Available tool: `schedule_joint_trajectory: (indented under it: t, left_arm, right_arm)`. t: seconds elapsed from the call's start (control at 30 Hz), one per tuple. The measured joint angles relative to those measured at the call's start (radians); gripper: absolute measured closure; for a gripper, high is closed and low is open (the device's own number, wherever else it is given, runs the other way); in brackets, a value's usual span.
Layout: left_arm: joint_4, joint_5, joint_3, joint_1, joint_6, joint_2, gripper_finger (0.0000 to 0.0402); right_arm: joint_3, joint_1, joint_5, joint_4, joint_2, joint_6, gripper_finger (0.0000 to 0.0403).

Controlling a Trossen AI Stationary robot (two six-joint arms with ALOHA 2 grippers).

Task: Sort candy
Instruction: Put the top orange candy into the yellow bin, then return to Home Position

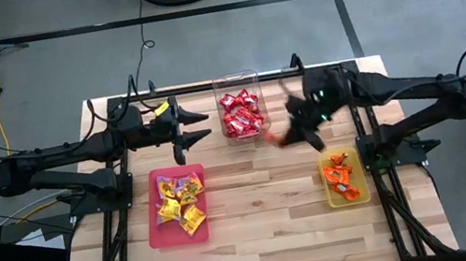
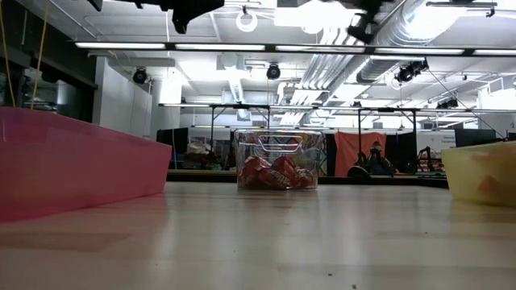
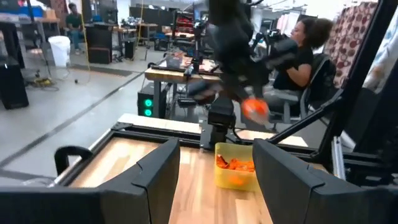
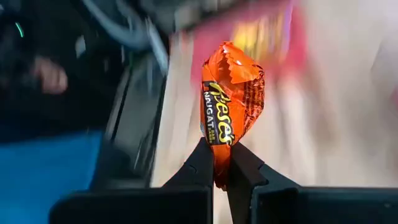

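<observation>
High view: bare wood lies open between the pink tray and the yellow tray; the clear tub sits at the far edge. The right gripper, raised just beside the tub, is clamped on an orange candy packet, crinkled with a serrated top. The left gripper hovers with fingers apart.

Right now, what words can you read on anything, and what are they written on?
"REESE'S": on the orange candy packet pinched in the right gripper, partly creased.
"NUGAT" (rest cut off): below it on the same wrapper.
The smaller print under that is too small to read.
The wrappers in the clear tub, the pink tray and the yellow tray are too small to read.
</observation>
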Motion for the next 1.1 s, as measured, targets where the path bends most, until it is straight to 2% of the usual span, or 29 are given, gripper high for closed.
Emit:
schedule_joint_trajectory:
  t: [0.13,0.27,0.37,0.5,0.67,0.83,0.93,1.1]
  left_arm:
    - [-0.012,0.000,0.000,0.000,-0.009,0.000,0.0211]
    - [-0.012,0.000,0.000,0.007,0.028,0.000,0.0211]
    - [-0.012,-0.001,0.000,0.015,0.031,0.000,0.0211]
    - [-0.012,-0.001,0.000,0.018,0.030,0.000,0.0211]
    - [-0.012,-0.001,0.000,0.018,0.029,0.000,0.0211]
    - [-0.012,-0.001,0.000,0.018,0.030,0.000,0.0211]
    - [-0.012,-0.001,0.000,0.018,0.030,0.000,0.0211]
    - [-0.012,-0.001,0.000,0.018,0.030,0.000,0.0211]
  right_arm:
    - [0.000,0.115,0.023,-0.351,-0.038,0.106,0.0396]
    - [-0.001,0.248,0.093,-0.686,-0.036,0.270,0.0396]
    - [-0.006,0.336,0.139,-0.843,-0.031,0.353,0.0396]
    - [-0.120,0.386,0.117,-0.843,-0.051,0.455,0.0396]
    - [-0.317,0.372,0.145,-0.790,-0.061,0.574,0.0396]
    - [-0.362,0.355,0.136,-0.772,-0.061,0.581,0.0391]
    - [-0.360,0.340,0.144,-0.745,-0.061,0.580,0.0367]
    - [-0.360,0.318,0.137,-0.681,-0.062,0.564,0.0294]
